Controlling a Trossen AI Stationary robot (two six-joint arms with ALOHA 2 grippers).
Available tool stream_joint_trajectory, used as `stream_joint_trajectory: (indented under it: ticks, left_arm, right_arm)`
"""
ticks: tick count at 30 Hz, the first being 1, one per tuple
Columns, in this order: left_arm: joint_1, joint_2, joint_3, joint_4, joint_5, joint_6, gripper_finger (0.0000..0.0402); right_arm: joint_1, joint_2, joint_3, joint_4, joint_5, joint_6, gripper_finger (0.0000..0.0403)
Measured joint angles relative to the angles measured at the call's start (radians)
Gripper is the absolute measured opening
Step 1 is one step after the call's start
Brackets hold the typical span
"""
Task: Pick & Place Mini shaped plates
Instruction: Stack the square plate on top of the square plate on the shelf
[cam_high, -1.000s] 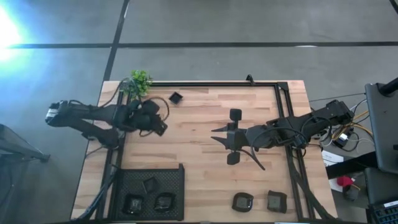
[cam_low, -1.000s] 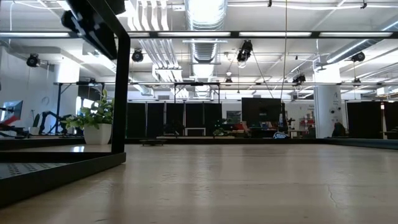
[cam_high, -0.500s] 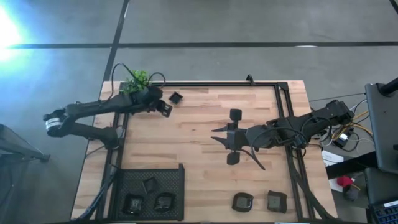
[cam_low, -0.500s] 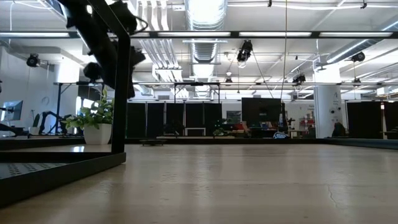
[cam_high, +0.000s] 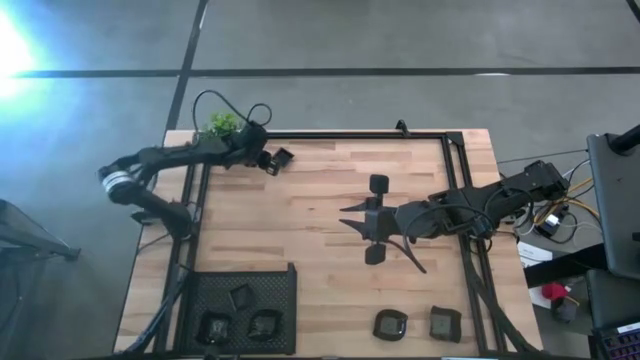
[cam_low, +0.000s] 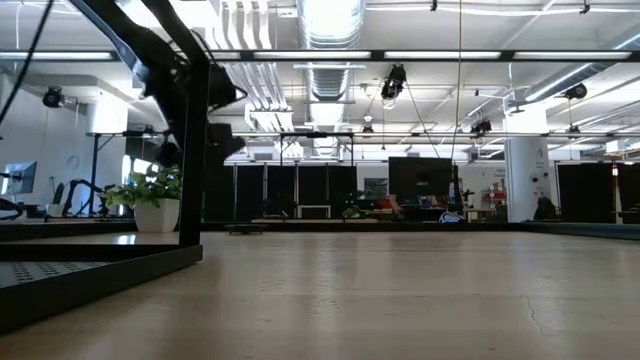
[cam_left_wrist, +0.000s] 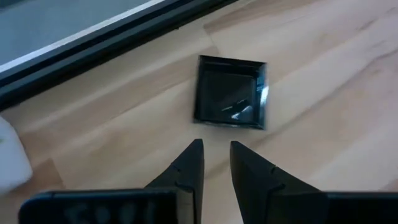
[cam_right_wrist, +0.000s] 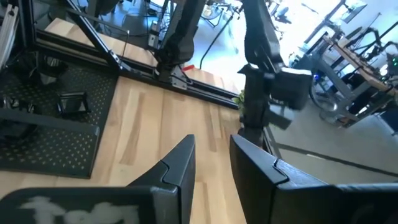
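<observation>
Mini shaped plates: three glossy dark dishes (cam_high: 238, 315) are already seated in the black perforated mesh tray (cam_high: 285, 285). One small square glossy black plate (cam_left_wrist: 231, 92) sits far from the tray, near the small green plant (cam_high: 222, 124). The left gripper (cam_left_wrist: 215, 158) is moving in just beside it, fingers slightly apart, nothing held. Two rounded dark plates (cam_high: 415, 324) remain beside the tray. The right gripper (cam_right_wrist: 210, 157) hovers mid-table, fingers narrowly apart, empty. Judged under halfway.

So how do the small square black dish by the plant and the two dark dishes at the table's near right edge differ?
The small square black dish lies alone at the far left, right before the left claw; the two dark dishes sit side by side, away from either claw. It looks sharp-cornered; they look more rounded. All rest on bare wood, outside the black mesh tray.
</observation>
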Motion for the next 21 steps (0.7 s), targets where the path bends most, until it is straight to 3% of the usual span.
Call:
stream_joint_trajectory:
  ticks: [10, 21]
  left_arm:
    - [0.049, 0.217, 0.136, -0.001, 0.046, 0.084, 0.0071]
    - [0.079, 0.310, 0.201, -0.001, 0.045, 0.091, 0.0071]
  right_arm:
    - [-0.001, 0.000, 0.000, 0.001, 0.002, -0.035, 0.0095]
    - [-0.001, 0.000, 0.000, 0.001, 0.002, -0.043, 0.0095]
